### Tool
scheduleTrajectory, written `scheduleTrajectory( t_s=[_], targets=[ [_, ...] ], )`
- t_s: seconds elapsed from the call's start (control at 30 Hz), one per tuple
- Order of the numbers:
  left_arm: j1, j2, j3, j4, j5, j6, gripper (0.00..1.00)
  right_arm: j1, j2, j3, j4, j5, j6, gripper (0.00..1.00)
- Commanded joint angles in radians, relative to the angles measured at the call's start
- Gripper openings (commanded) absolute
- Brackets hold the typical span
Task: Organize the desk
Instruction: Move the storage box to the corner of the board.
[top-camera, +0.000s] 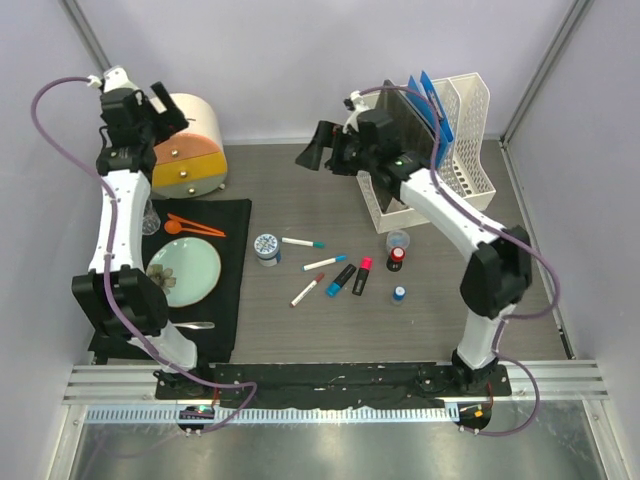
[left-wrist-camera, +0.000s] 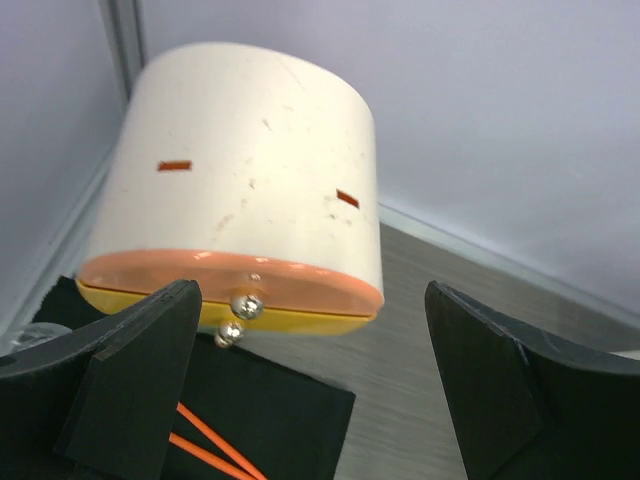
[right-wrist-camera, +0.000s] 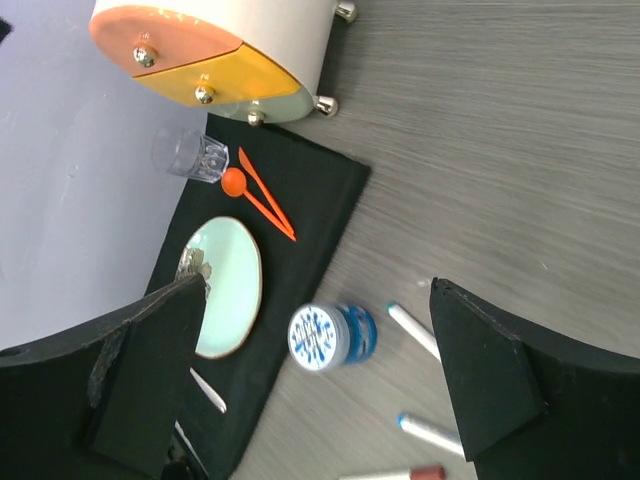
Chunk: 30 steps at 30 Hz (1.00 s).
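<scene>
Desk surface (top-camera: 420, 335), dark grey-brown wood-grain laminate with metal rails, lay beneath both arms.

Left: left tool (top-camera: 163, 108), jaws spread and empty, faced the cream round-topped drawer box with orange front (top-camera: 190, 145) at the far-left corner. Black cloth mat (top-camera: 228, 295) bore a pale green plate (top-camera: 185, 270) and an orange spoon and knife.

Centre: blue-patterned round tin (top-camera: 267, 246). Scattered white-barrelled markers (top-camera: 322, 263) lay mostly slantwise.

Right: right tool (top-camera: 312, 150), jaws spread and empty, hung above far centre. The markers lay nearward of it, so the right arm was judged nearer. White slotted file rack (top-camera: 472, 130) stood far right. Bare laminate around the markers left approach room.
</scene>
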Motion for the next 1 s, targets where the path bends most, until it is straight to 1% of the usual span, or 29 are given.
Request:
scheduleTrajectory(
  t_s=[0.0,0.03,0.07,0.1,0.13,0.17,0.2,0.23,0.27,0.3,0.4,0.5,0.6,0.83,0.97],
  targets=[
    [0.04,-0.037,0.008,0.138,-0.003,0.02,1.0,0.016,0.131,0.144,0.131,-0.029,0.064,1.0],
    [0.041,-0.04,0.0,0.178,-0.035,0.039,1.0,0.021,0.162,0.205,0.138,-0.032,0.071,1.0],
    [0.044,-0.039,-0.012,0.192,-0.053,0.045,1.0,0.025,0.231,0.24,0.141,-0.036,0.09,1.0],
    [0.058,-0.033,-0.013,0.203,-0.065,0.042,1.0,0.031,0.265,0.314,0.144,-0.046,0.097,1.0],
    [0.067,-0.025,-0.009,0.198,-0.066,0.028,1.0,0.034,0.297,0.352,0.157,-0.052,0.109,1.0],
    [0.084,-0.011,-0.004,0.194,-0.063,0.014,1.0,0.037,0.367,0.392,0.161,-0.053,0.133,1.0],
    [0.092,-0.004,-0.006,0.189,-0.061,0.004,1.0,0.042,0.401,0.476,0.163,-0.058,0.144,1.0],
    [0.098,0.001,-0.01,0.189,-0.059,-0.01,1.0,0.044,0.444,0.522,0.164,-0.064,0.155,1.0],
    [0.104,0.003,-0.033,0.192,-0.065,-0.03,1.0,0.045,0.511,0.567,0.158,-0.067,0.164,1.0],
    [0.106,0.0,-0.052,0.217,-0.078,-0.038,1.0,0.047,0.545,0.642,0.157,-0.067,0.181,1.0],
    [0.115,0.0,-0.115,0.249,-0.128,-0.082,1.0,0.047,0.631,0.725,0.187,-0.075,0.207,1.0],
    [0.124,0.015,-0.159,0.269,-0.159,-0.117,1.0,0.048,0.676,0.761,0.226,-0.092,0.216,1.0],
    [0.136,0.032,-0.178,0.286,-0.193,-0.148,1.0,0.048,0.687,0.758,0.24,-0.11,0.213,1.0],
    [0.195,0.076,-0.259,0.435,-0.179,-0.226,1.0,0.048,0.707,0.725,0.257,-0.165,0.203,1.0],
    [0.228,0.108,-0.294,0.516,-0.132,-0.276,1.0,0.047,0.73,0.741,0.287,-0.188,0.199,1.0]
  ],
)
